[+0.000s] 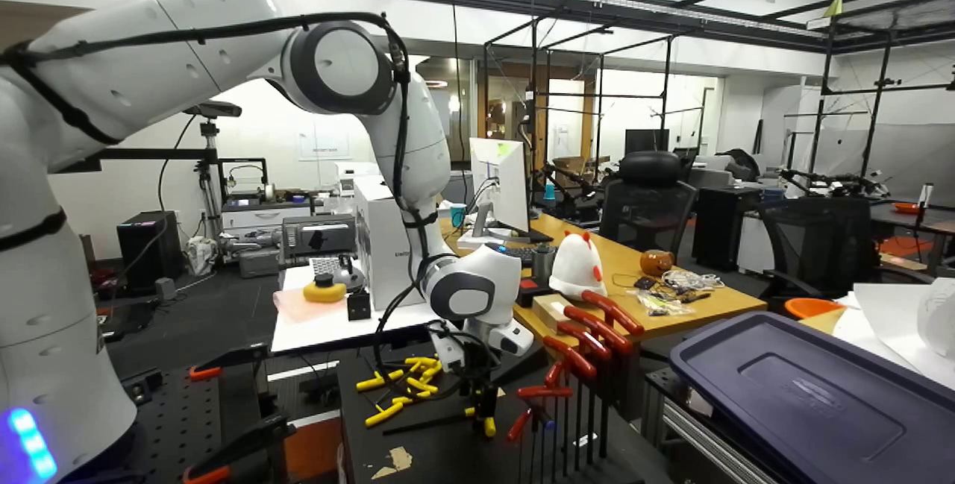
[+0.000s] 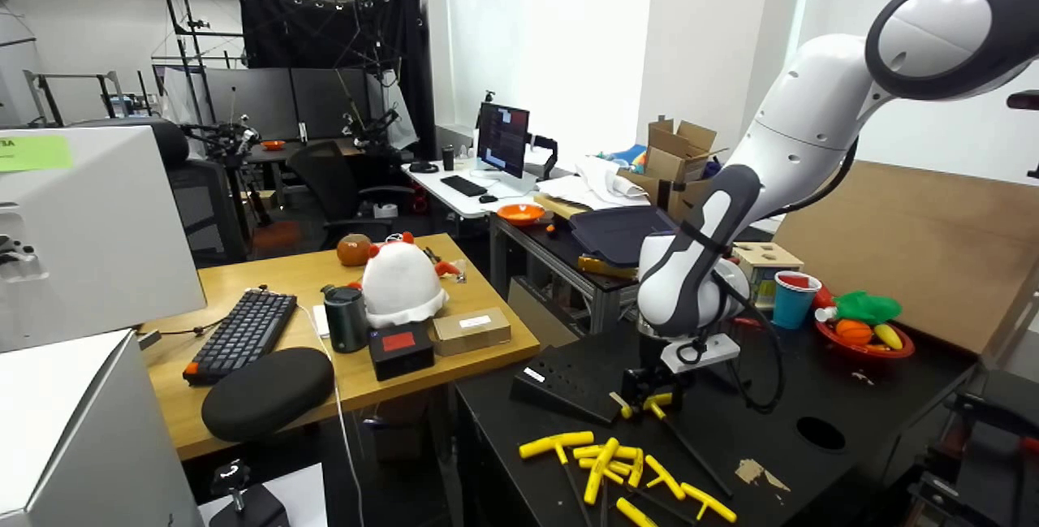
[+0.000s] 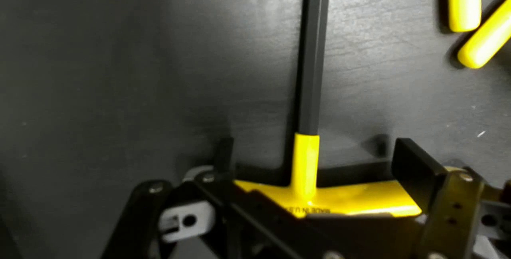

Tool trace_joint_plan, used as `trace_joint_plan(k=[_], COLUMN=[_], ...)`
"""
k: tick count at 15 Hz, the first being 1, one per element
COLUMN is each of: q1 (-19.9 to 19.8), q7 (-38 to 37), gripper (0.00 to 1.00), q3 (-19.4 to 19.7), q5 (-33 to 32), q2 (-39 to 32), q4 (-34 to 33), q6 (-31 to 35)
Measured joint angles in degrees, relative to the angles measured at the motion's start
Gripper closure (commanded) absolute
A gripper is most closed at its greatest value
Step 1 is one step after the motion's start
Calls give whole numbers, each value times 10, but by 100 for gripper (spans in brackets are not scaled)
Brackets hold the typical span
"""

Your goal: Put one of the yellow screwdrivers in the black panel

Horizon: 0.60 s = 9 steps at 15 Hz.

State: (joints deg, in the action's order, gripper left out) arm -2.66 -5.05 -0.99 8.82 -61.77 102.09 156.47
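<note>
Wrist view: grained black tabletop (image 3: 115,63) gives me room toward ten o'clock. My gripper (image 3: 313,157), fingers spread wide, straddles the glossy, T-handled yellow screwdriver (image 3: 306,149).

1. Up close, the screwdriver (image 3: 307,147): glossy yellow plastic on the handle (image 3: 305,195), smooth, satin dark metal down the shaft (image 3: 314,59).
2. Under it the table (image 3: 119,71), black, low sheen, faint wood-like grain, and there's a rough-looking, peeled tan patch (image 1: 401,459)!
3. Here's the gripper (image 3: 314,163), mostly matt black, bare metal glinting at the links.
4. The arm (image 1: 134,89): smooth white shell, plastic-looking, softly shiny.
5. Red handles (image 1: 613,312), glossy plastic too.
6. The lid (image 1: 806,394), smooth plastic, dull sheen.
7. Plush (image 2: 402,287) in white cloth; desk (image 2: 312,271) in yellowish wood.
8. And the board (image 2: 909,251), matt brown, cardboard-like.
</note>
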Motion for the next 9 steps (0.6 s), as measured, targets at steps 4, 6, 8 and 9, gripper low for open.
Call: trace_joint_plan(k=[4,6,8,9], q1=[4,14,30,39], q7=[-23,-36,-51,-57], gripper=[0,0,0,0], q3=[11,22,38,46], q5=[0,0,0,0], q2=[0,0,1,3], q4=[2,5,9,10], q6=[28,46,59,61])
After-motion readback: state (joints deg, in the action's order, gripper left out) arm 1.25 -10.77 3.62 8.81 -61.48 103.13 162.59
